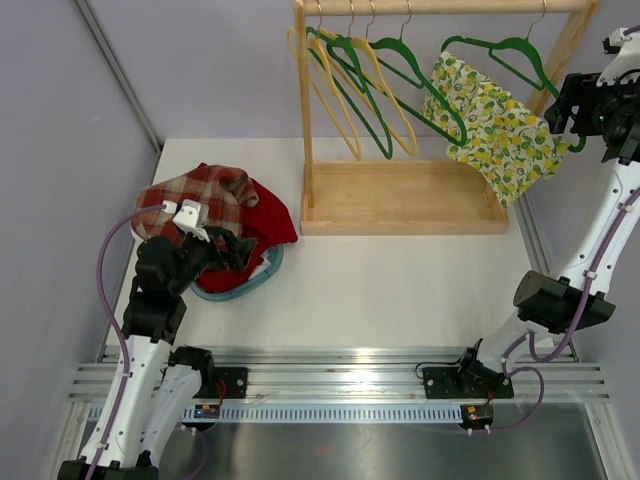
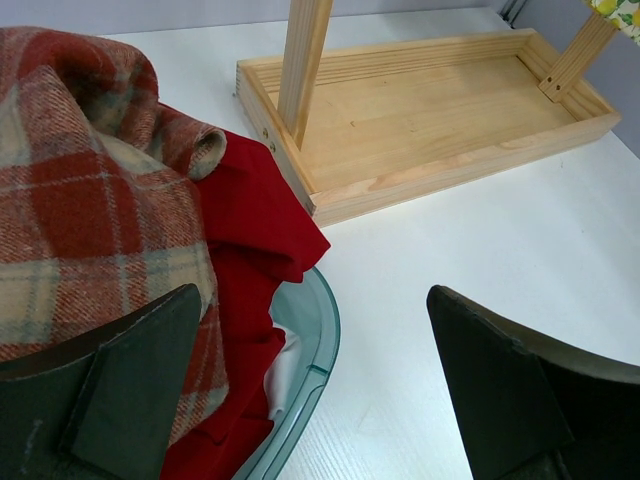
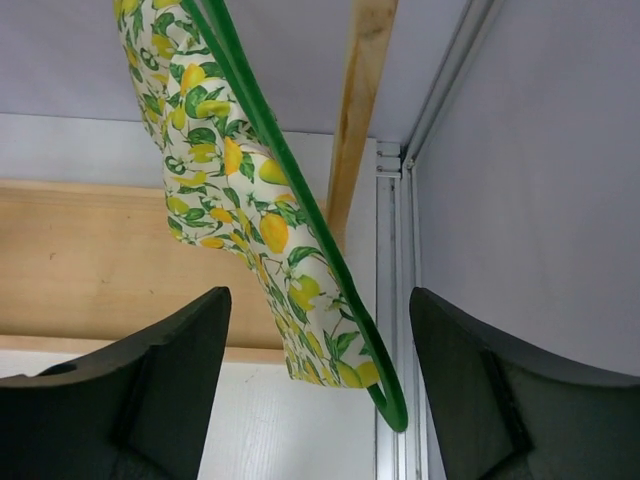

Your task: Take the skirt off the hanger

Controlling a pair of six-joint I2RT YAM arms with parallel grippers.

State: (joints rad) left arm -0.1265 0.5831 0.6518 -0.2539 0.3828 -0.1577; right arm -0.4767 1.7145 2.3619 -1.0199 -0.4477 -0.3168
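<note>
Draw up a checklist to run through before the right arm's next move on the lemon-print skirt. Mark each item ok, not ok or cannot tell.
1. Right gripper open: ok.
2. Lemon-print skirt draped on the green hanger: ok.
3. Hanger hooked on the rack rail: ok.
4. Skirt hem lined up inside the open right gripper: ok in the wrist view.
5. Closing would pinch cloth alone, not the hanger: cannot tell.
6. Left gripper open, away from the rail, beside the plaid cloth: ok.
</note>
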